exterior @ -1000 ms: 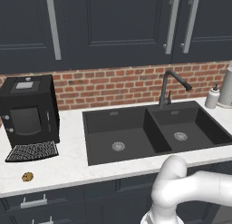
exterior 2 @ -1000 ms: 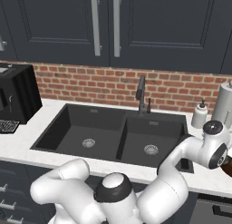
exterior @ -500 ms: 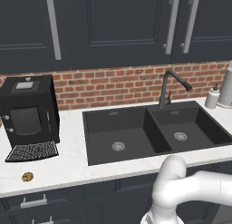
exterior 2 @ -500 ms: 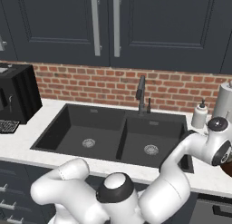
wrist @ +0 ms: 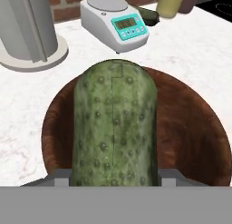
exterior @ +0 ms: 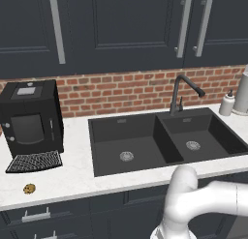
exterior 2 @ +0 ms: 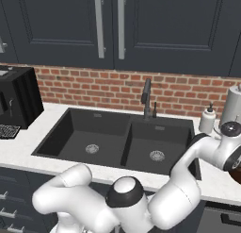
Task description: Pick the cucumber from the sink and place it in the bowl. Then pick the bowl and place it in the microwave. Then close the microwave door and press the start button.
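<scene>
In the hand view, the cucumber [wrist: 114, 128] fills the middle of the picture, a bumpy dark green cylinder rising from the bottom edge, where the gripper [wrist: 115, 178] sits. The grey finger tips [wrist: 58, 178] show just at either side of its lower end, pressed against it, so the jaws are closed on the cucumber. Directly behind and around it lies the reddish-brown bowl [wrist: 190, 128], its rim and inner wall visible on both sides of the vegetable; the cucumber is over the bowl's opening, though whether it touches the bowl's floor cannot be told.

The bowl stands on a white marbled counter [wrist: 190, 55]. Beyond it on the same counter are a white kitchen scale [wrist: 114, 20] with a teal display panel, a grey cylinder on a round base [wrist: 29, 30] to the scale's left, and a yellowish bottle [wrist: 174, 3] near the top edge.

In the right base view the white arm reaches to the far right, past the black double sink [exterior 2: 120, 140] with its two round drains and curved faucet [exterior 2: 147, 99]. Both basins hold nothing but their drains. A small white soap bottle [exterior 2: 207, 120] stands beside the sink's right end.

In the left base view a black coffee machine [exterior: 30, 118] stands at the counter's left, with a small cookie [exterior: 29, 188] lying on the counter in front of it.
</scene>
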